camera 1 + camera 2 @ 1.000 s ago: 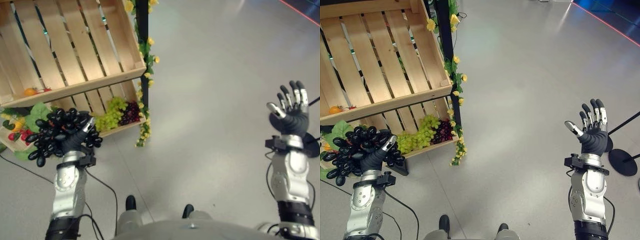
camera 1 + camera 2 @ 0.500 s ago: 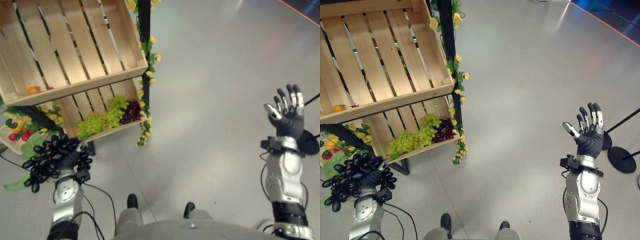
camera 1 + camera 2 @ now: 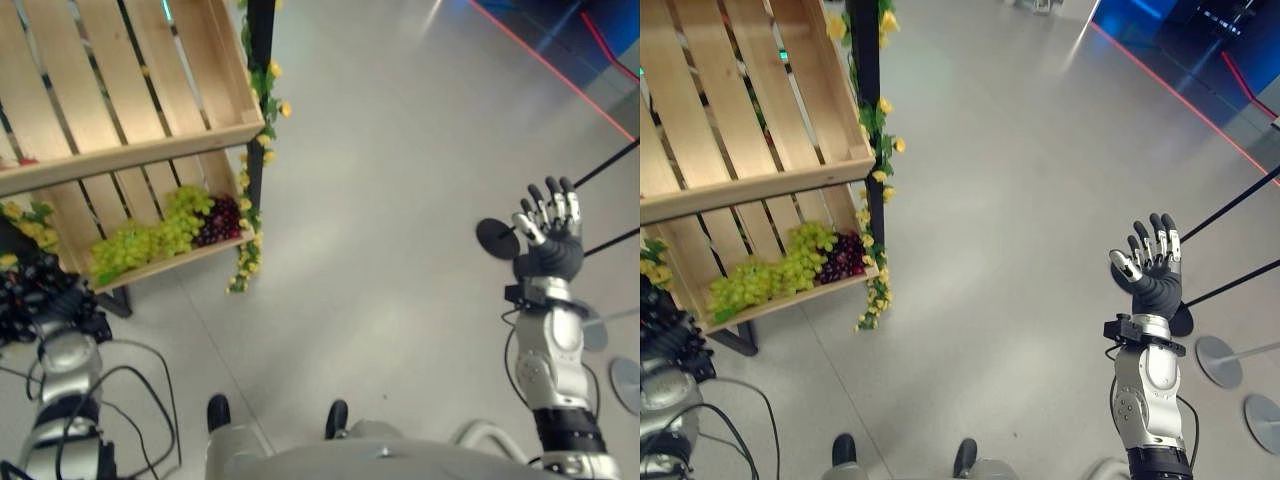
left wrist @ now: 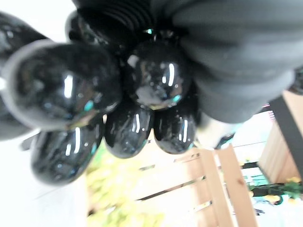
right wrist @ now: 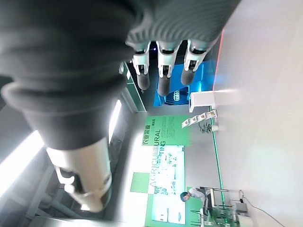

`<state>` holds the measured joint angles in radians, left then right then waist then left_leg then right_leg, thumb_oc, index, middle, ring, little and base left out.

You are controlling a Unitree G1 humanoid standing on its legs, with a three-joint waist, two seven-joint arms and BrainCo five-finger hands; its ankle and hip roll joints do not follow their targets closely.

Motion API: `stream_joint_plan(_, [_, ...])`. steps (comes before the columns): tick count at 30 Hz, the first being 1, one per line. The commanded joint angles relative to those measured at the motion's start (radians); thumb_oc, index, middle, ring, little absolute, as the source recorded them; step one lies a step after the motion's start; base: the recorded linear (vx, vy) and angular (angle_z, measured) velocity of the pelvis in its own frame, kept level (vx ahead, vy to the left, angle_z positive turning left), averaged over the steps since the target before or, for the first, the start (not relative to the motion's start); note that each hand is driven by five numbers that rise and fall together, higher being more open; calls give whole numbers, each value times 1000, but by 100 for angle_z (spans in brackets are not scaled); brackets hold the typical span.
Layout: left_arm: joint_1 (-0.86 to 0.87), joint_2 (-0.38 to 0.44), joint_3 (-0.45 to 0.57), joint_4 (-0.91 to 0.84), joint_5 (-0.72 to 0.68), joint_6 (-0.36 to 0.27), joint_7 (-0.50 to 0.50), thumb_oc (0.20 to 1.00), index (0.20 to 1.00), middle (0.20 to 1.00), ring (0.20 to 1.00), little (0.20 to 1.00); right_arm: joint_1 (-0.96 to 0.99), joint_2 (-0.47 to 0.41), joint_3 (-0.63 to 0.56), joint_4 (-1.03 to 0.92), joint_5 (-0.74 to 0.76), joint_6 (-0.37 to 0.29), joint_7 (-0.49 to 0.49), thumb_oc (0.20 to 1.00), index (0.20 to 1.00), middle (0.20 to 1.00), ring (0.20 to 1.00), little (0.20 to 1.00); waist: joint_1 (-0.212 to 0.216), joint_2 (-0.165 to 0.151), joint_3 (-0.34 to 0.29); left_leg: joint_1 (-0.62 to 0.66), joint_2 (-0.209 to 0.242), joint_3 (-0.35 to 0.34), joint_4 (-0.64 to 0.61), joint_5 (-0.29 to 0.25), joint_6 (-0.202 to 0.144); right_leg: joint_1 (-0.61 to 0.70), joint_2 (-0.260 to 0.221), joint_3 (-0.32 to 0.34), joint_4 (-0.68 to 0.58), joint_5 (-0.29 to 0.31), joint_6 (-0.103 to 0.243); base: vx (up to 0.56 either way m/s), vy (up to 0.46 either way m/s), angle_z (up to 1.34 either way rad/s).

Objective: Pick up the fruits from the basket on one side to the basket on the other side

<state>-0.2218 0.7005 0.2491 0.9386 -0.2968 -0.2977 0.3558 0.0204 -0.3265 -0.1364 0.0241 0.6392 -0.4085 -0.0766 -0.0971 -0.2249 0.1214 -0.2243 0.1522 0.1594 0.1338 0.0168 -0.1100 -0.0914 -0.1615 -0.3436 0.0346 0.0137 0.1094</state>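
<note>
Fingers of the left hand (image 3: 62, 303) curl around a bunch of black grapes (image 4: 137, 109), held low at the robot's left, just in front of the wooden crate stand. Farther right, the right hand (image 3: 1150, 272) is raised over the grey floor (image 3: 1020, 200), palm facing inward, fingers spread and holding nothing. Beyond the left hand, the stand's lower crate (image 3: 185, 262) holds green grapes (image 3: 135, 240) and dark red grapes (image 3: 215, 220) near its right end. Above it sits the upper crate (image 3: 130, 90), with yellow flowers (image 3: 250, 215) trailing down the stand's black corner post (image 3: 868, 110).
</note>
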Motion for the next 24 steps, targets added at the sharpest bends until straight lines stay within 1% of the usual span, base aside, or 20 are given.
stream_joint_plan(1, [-112, 98, -17, -1, 38, -24, 29, 200, 200, 200, 200, 200, -58, -7, -28, -53, 29, -69, -7, 1000, 1000, 1000, 1000, 1000, 0, -5, 85, 46, 12, 14, 123, -137, 8, -14, -51, -13, 71, 3, 58, -21, 1, 4])
stream_joint_plan(3, [-152, 134, -28, -22, 44, -12, 41, 200, 200, 200, 200, 200, -57, -7, -22, -58, 28, -69, -12, 1000, 1000, 1000, 1000, 1000, 1, -9, 110, 20, 15, 9, 138, -138, 6, -31, -48, -10, 70, 3, 57, -16, 12, 7])
stream_joint_plan(5, [-167, 146, -34, -30, 52, -1, 44, 200, 200, 200, 200, 200, -58, -9, -24, -58, 25, -67, -12, 1000, 1000, 1000, 1000, 1000, 2, -9, 122, 10, 17, 9, 145, -139, 5, -38, -47, -9, 71, 3, 56, -34, 8, 3])
stream_joint_plan(6, [-201, 169, -39, -57, 34, 0, 49, 200, 200, 200, 200, 200, -59, -11, -22, -66, 27, -64, -12, 1000, 1000, 1000, 1000, 1000, 1, -12, 141, -11, 22, 7, 160, -139, 4, -55, -48, -5, 74, 6, 55, -40, 8, 0])
stream_joint_plan(8, [-203, 170, -40, -56, 33, 0, 50, 200, 200, 200, 200, 200, -60, -11, -23, -66, 27, -63, -12, 1000, 1000, 1000, 1000, 1000, 1, -12, 141, -13, 23, 6, 162, -140, 4, -57, -47, -5, 75, 5, 55, 0, 0, 0])
stream_joint_plan(9, [-232, 200, -47, -69, 36, 6, 52, 200, 200, 200, 200, 200, -58, -20, -25, -76, 20, -59, -12, 1000, 1000, 1000, 1000, 1000, -2, -18, 159, -32, 29, 1, 177, -142, 4, -76, -47, 1, 83, 7, 54, -39, -19, 0])
stream_joint_plan(11, [-248, 204, -53, -82, 34, 7, 59, 200, 200, 200, 200, 200, -59, -21, -30, -81, 22, -58, -10, 1000, 1000, 1000, 1000, 1000, -3, -20, 171, -50, 33, -4, 197, -147, 4, -89, -47, 2, 94, 6, 53, -40, -22, -2])
stream_joint_plan(14, [-281, 230, -70, -133, 45, 14, 61, 200, 200, 200, 200, 200, -58, -23, -43, -101, 21, -61, -6, 1000, 1000, 1000, 1000, 1000, -6, -22, 208, -102, 41, -18, 239, -154, 2, -132, -47, 10, 120, -1, 50, -41, -11, 1])
stream_joint_plan(18, [-293, 234, -79, -152, 71, 21, 57, 200, 200, 200, 200, 200, -63, -16, -42, -116, 14, -58, 5, 1000, 1000, 1000, 1000, 1000, -11, -27, 232, -127, 51, -12, 260, -161, 4, -162, -45, 17, 131, 0, 47, -29, 5, -1])
stream_joint_plan(24, [-284, 235, -74, -194, 97, 21, 48, 200, 200, 200, 200, 200, -61, -12, -54, -132, 6, -58, 17, 1000, 1000, 1000, 1000, 1000, -20, -38, 239, -146, 64, -8, 282, -171, 6, -186, -36, 29, 134, 5, 48, -13, -5, -6])
